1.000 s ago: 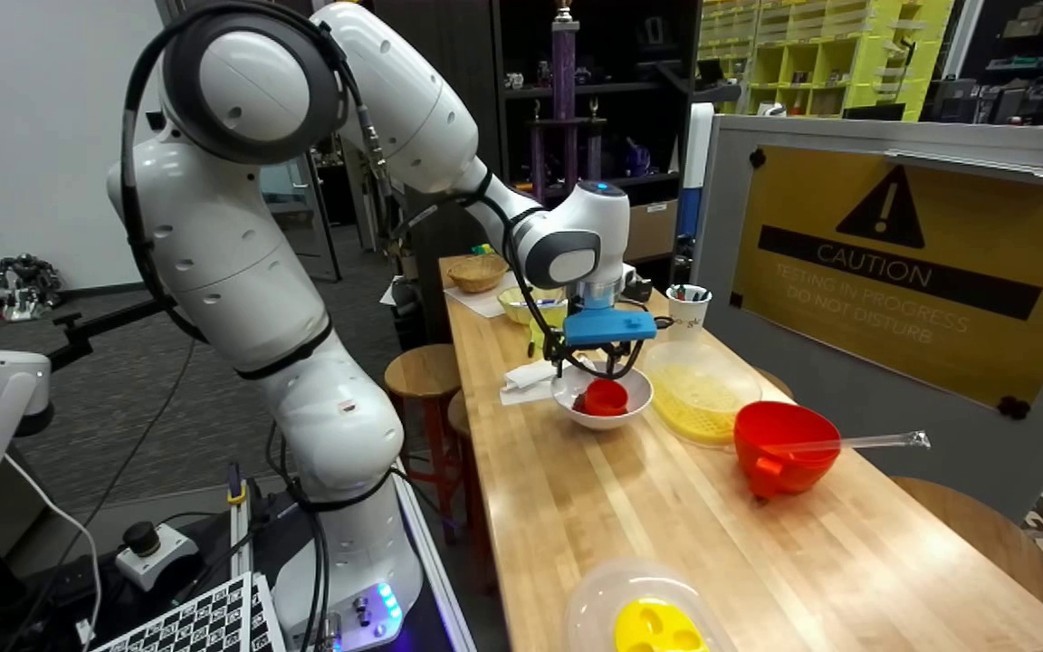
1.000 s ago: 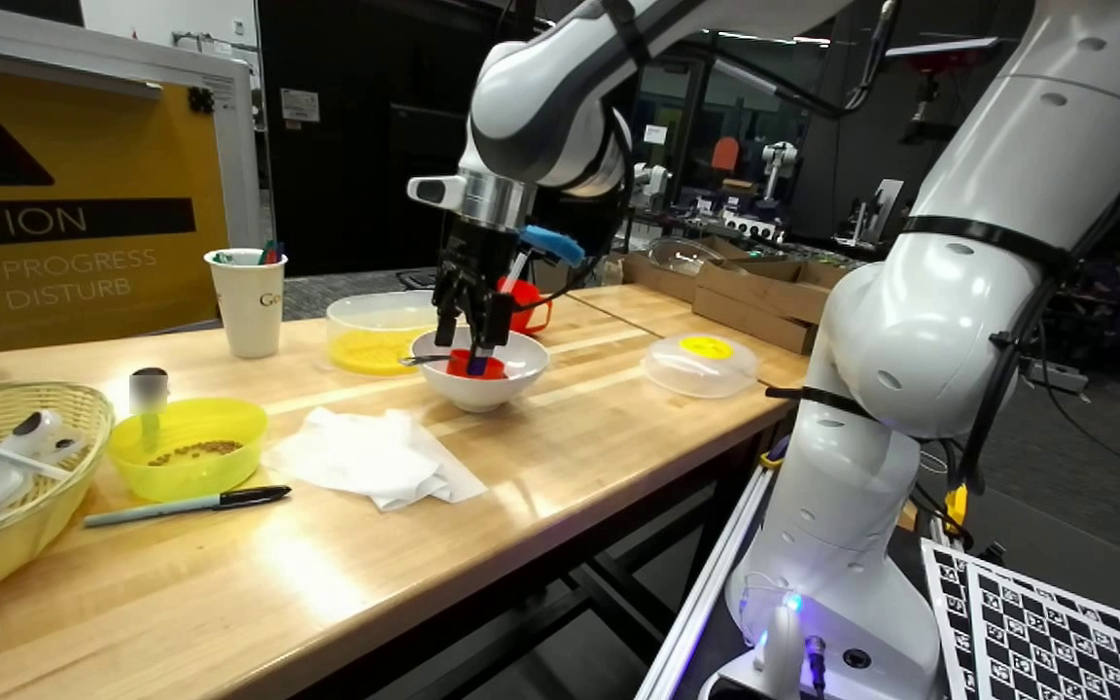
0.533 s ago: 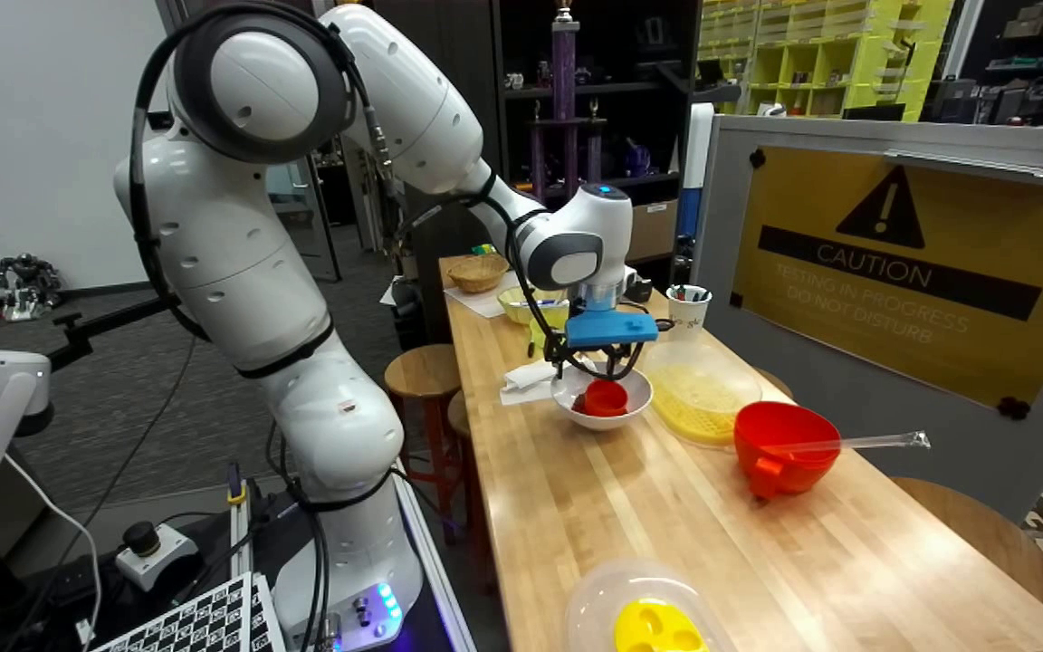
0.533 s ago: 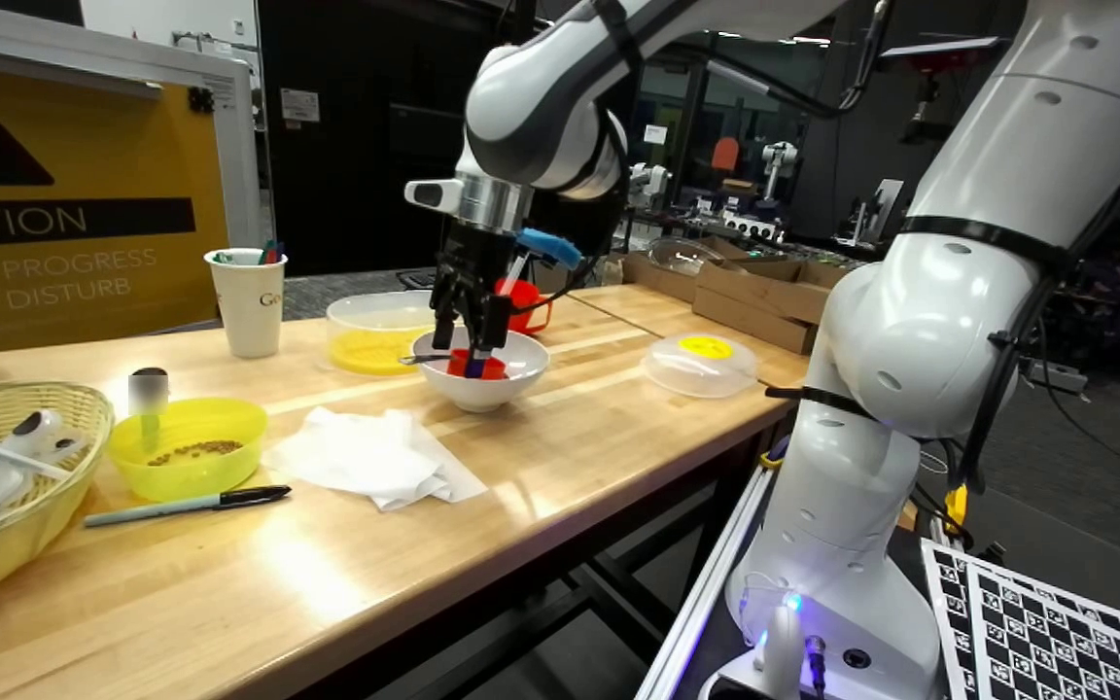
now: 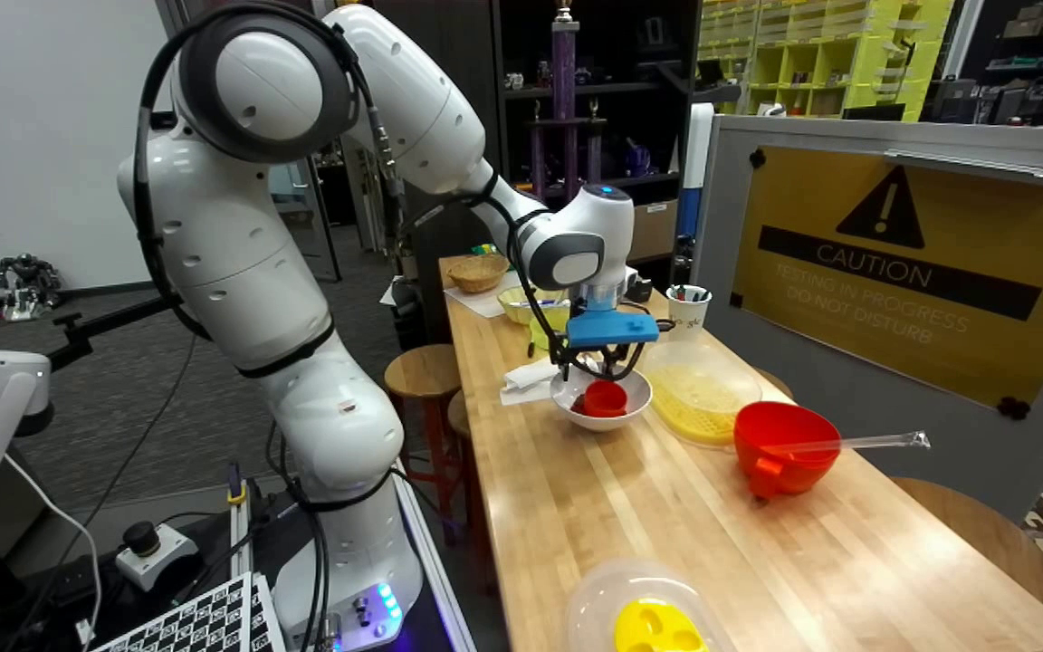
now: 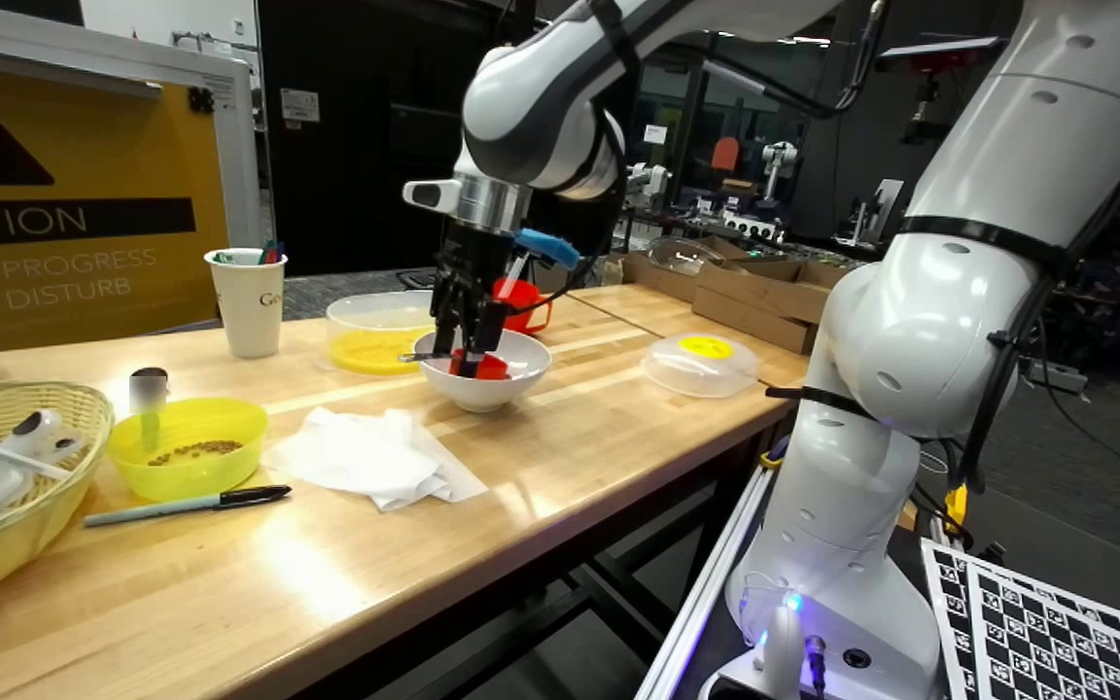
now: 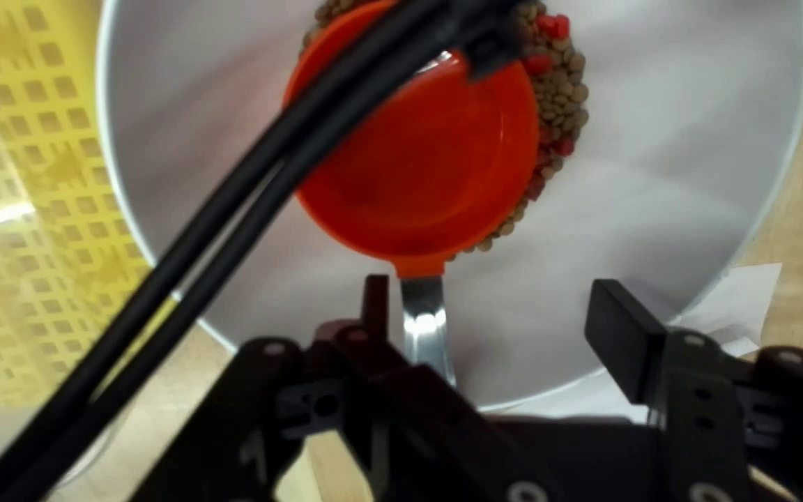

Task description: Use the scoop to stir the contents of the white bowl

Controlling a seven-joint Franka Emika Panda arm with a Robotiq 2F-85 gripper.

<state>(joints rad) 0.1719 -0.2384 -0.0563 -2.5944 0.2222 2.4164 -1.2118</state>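
Note:
The white bowl [image 7: 687,139] stands on the table and shows in both exterior views [image 5: 603,424] [image 6: 477,397]. The scoop, an orange-red cup [image 7: 443,167] with a flat metal handle [image 7: 424,328], lies in it, also in both exterior views [image 5: 606,398] [image 6: 492,367]. The contents, brown lentils with small red bits [image 7: 558,90], lie beside and partly under the scoop. My gripper [image 7: 492,307] is open and low over the bowl. The handle runs between its fingers, nearer the left one in the wrist view. The handle's far end is hidden by the gripper.
A clear tub with a yellow strainer [image 5: 693,407] stands close to the bowl. A red bowl [image 5: 784,444], a paper cup [image 6: 251,306], white paper napkins [image 6: 366,457], a yellow dish [image 6: 191,476], a marker [image 6: 181,507] and a wicker basket [image 6: 45,515] are around. A clear lid [image 6: 701,369] lies farther off.
The arm and gripper have shifted very slightly, a little to the left in an exterior view. The bowl has moved barely, if at all. Nothing has been taken hold of.

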